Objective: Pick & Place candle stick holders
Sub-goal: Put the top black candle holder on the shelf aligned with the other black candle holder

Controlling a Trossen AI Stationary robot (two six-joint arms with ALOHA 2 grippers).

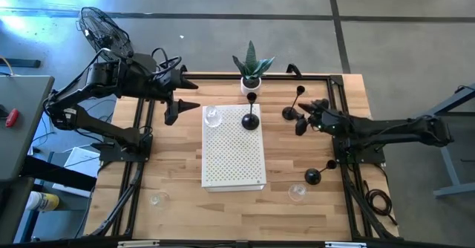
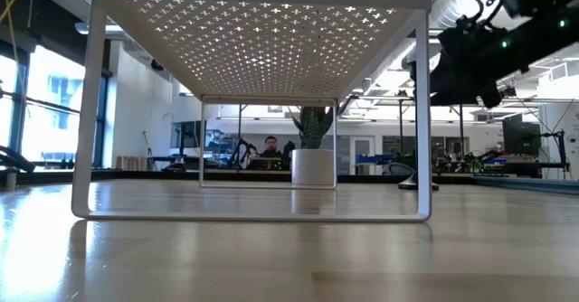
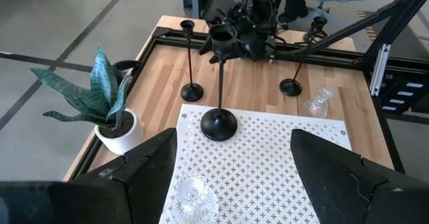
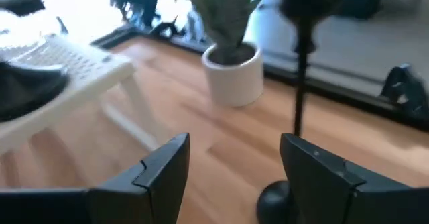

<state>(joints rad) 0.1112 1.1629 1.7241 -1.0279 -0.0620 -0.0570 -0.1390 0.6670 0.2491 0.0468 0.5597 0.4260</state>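
open right hand (image 4: 231, 177) near holder (image 4: 295, 117)

I count three black candle stick holders with round domed bases and thin stems: one (image 1: 251, 119) at frame centre, one (image 1: 289, 113) right of centre, one (image 1: 314, 176) at lower right. Three clear glass cup holders: upper centre (image 1: 213, 116), lower left (image 1: 157, 199), lower right (image 1: 297, 193). One white perforated metal shelf (image 1: 234, 155), one white pot with a green plant (image 1: 251, 83).

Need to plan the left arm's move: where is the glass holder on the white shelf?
High view: the glass holder sits at the white shelf's far-left corner, beside the black holder.
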